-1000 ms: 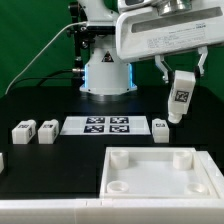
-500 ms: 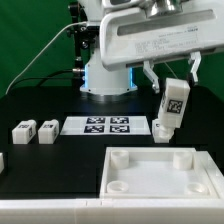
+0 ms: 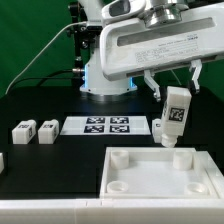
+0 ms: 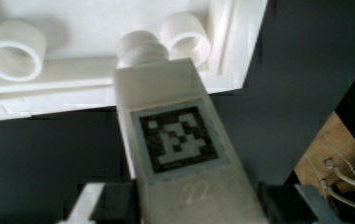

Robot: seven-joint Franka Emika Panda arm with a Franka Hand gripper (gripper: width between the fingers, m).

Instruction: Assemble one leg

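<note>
My gripper (image 3: 173, 90) is shut on a white leg (image 3: 174, 114), a rectangular post with a black-and-white marker on its face. I hold it tilted in the air, its lower end just above the far right corner of the large white tray-like piece (image 3: 160, 180). In the wrist view the leg (image 4: 177, 125) runs out from between the fingers, and its round peg end points toward a corner socket (image 4: 193, 44) of the tray piece (image 4: 85, 95). Two more legs (image 3: 22, 131) (image 3: 46, 132) lie at the exterior view's left.
The marker board (image 3: 106, 126) lies flat in the middle, behind the tray piece. Another white part (image 3: 159, 126) lies just behind the held leg. The robot base (image 3: 105, 75) stands at the back. A white part edge (image 3: 2, 161) shows at the far left.
The gripper with the leg has moved down and toward the camera, nearer the tray piece's far right corner. The leg is tilted less than before.
</note>
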